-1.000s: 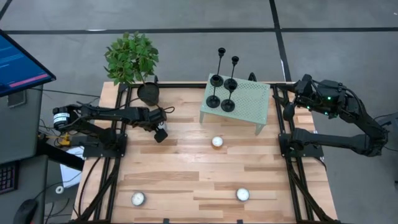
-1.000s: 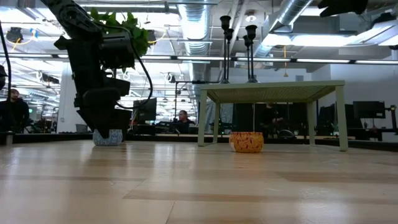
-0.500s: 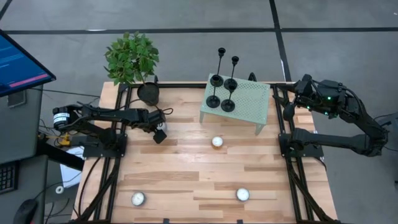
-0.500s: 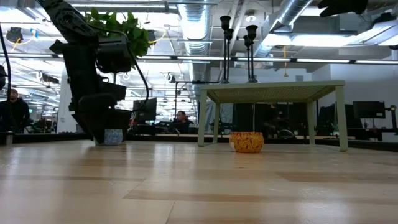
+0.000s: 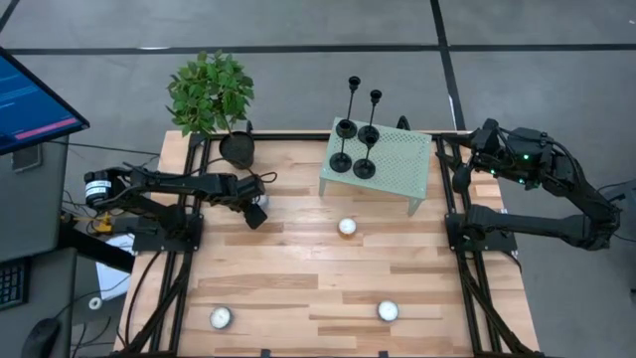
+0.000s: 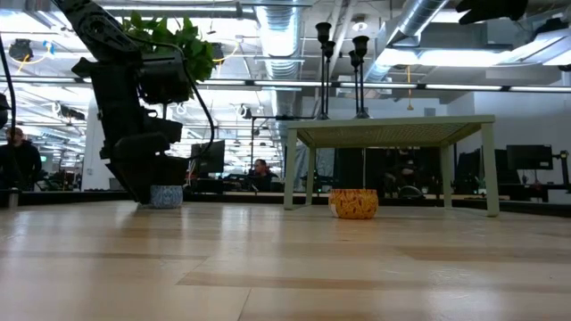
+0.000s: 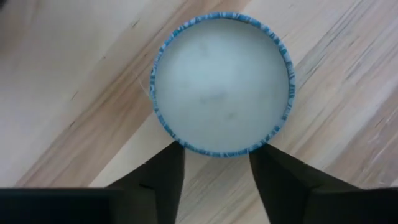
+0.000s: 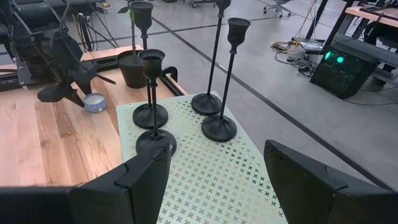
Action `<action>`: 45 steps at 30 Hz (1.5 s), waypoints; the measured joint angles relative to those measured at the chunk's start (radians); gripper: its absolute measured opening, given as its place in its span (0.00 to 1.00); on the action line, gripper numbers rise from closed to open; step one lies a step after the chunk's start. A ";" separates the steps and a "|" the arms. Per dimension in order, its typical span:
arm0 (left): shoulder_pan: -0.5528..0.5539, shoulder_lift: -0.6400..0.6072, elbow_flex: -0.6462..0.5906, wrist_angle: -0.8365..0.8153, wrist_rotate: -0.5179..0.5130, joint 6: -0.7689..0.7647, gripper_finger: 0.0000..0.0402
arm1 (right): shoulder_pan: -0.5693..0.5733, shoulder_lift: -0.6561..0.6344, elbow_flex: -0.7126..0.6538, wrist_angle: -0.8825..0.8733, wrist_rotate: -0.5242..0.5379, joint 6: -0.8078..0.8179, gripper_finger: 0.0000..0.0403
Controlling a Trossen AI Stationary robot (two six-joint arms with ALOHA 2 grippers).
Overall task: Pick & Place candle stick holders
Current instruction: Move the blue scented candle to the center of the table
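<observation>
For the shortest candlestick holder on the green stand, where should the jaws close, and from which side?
Probably on the thin stem of the shortest candlestick holder, between cup and disc base, coming in level from the right gripper side. It stands upright at the near corner of the green perforated stand; the disc is too flat to pinch, and taller holders crowd behind it.

Grey floor [image 5: 298,70] with dark seam lines surrounds the table; exposed ceiling ducts [image 6: 294,27] overhead
</observation>
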 joint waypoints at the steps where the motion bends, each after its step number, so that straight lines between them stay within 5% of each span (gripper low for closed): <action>1: 0.000 0.000 0.000 0.004 0.000 0.000 0.41 | 0.000 0.000 0.000 0.000 0.000 0.000 0.62; 10: -0.002 -0.001 0.000 0.028 0.012 0.000 0.34 | 0.000 0.000 0.000 -0.035 0.000 0.026 0.62; 23: -0.003 -0.177 0.039 0.025 0.111 -0.025 0.77 | 0.000 0.000 0.000 -0.056 0.000 0.026 0.62; 30: -0.003 -0.254 0.049 0.028 0.017 -0.018 0.82 | 0.000 0.000 0.000 -0.056 0.000 0.018 0.62; 38: -0.003 -0.156 0.049 0.129 0.015 0.182 0.78 | 0.000 0.000 0.000 -0.056 0.000 -0.002 0.62; 45: 0.016 -0.008 0.049 0.184 0.019 0.212 0.81 | 0.000 0.000 0.000 -0.055 0.000 -0.002 0.62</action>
